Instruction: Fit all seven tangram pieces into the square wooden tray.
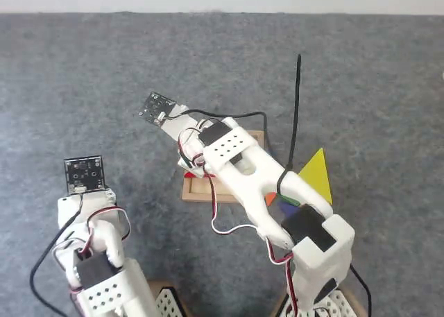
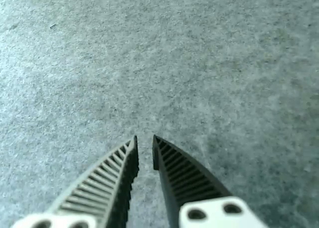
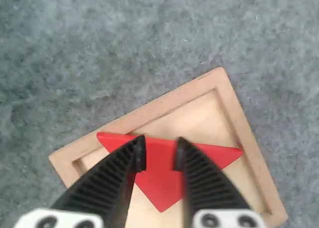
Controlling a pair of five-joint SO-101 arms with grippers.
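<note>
A: So, how many of each?

B: Two arms, one wooden tray point(image 1: 196, 192), and five tangram pieces I can count — a red triangle point(image 3: 158, 183), a yellow triangle point(image 1: 317, 177), an orange piece point(image 1: 269, 198), a green piece point(image 1: 292, 201) and a purple piece point(image 1: 285, 209).

A: Where do they sit?

B: In the high view the tray is at the centre of the frame on the grey carpet point(image 1: 83, 74), with the right arm point(image 1: 250, 171) stretched across it from the lower right. The yellow triangle lies right of centre, just beside that arm and outside the tray. The orange, green and purple pieces peek out from under the arm, just below the yellow one.

A: And the red one?

B: The right wrist view looks straight into the tray. The red triangle lies with one corner up on the rim, long edge at an angle to the rim. From above, the arm covers nearly all of it — just a red sliver at the tray's left edge.

A: The claws?

B: The right gripper point(image 3: 158, 152) hangs over the red triangle with its fingers parted, red showing in the gap. Whether the tips touch the piece I cannot tell. The left gripper point(image 2: 144, 150) is all but closed over the carpet, grasping nothing. The left arm point(image 1: 97, 261) sits folded at the lower left of the high view, well apart from the tray.

A: Anything else?

B: One black cable point(image 1: 297, 102) stands upright, right of centre, above the yellow triangle.
</note>
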